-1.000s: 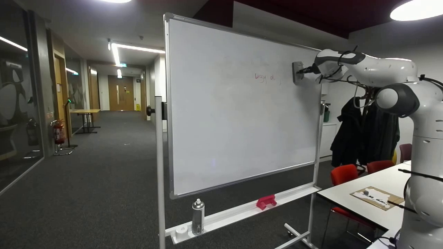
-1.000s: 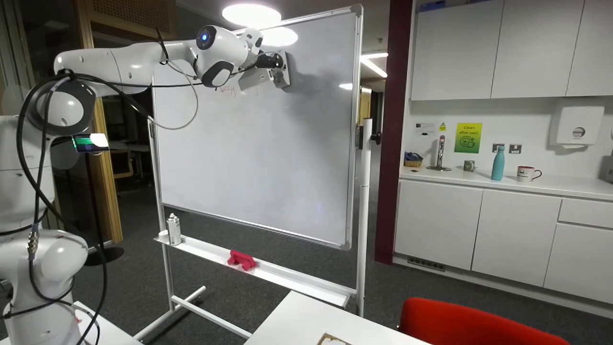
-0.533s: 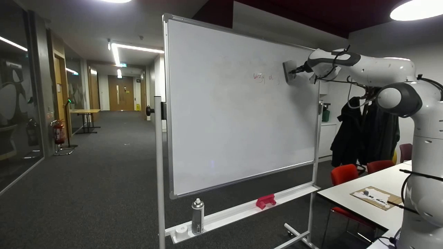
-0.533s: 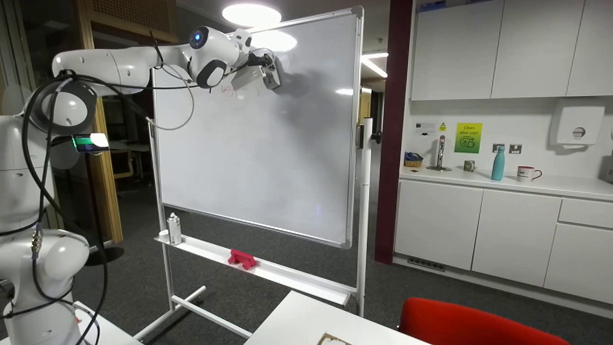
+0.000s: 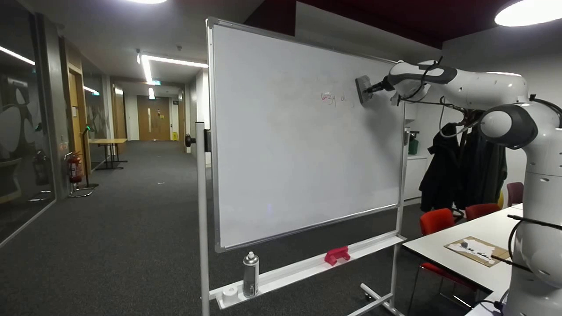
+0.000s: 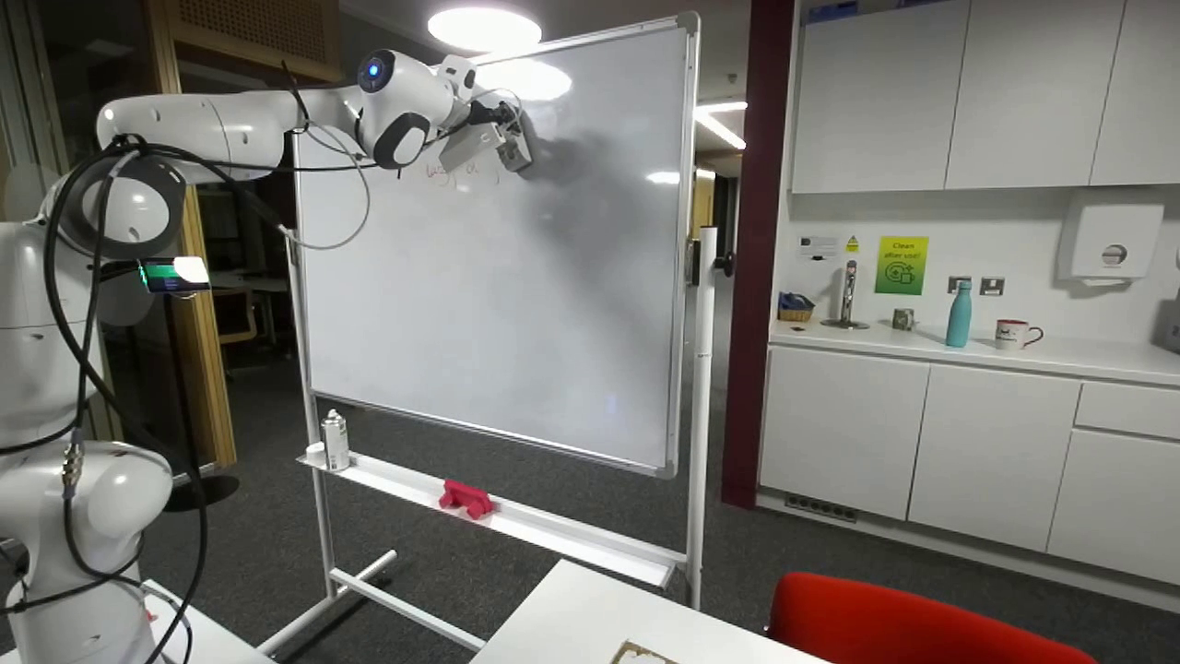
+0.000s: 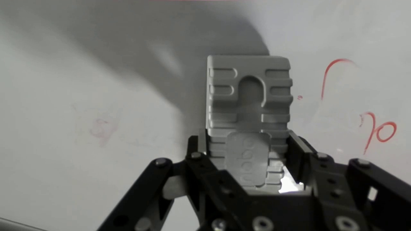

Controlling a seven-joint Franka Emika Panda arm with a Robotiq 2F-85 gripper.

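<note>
W/in tool [image 7: 246,142], ribbed rect. eraser [image 7: 249,120]

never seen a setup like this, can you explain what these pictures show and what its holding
The machine is a white robot arm with a black gripper at its end. The wide pictures come from two cameras outside it; the close-up comes from a camera on its wrist. The jaws are closed on the sides of a grey eraser, held up to a whiteboard with red writing; I cannot tell whether eraser and board touch. On the ledge below are a spray can and a red plastic piece.
</note>
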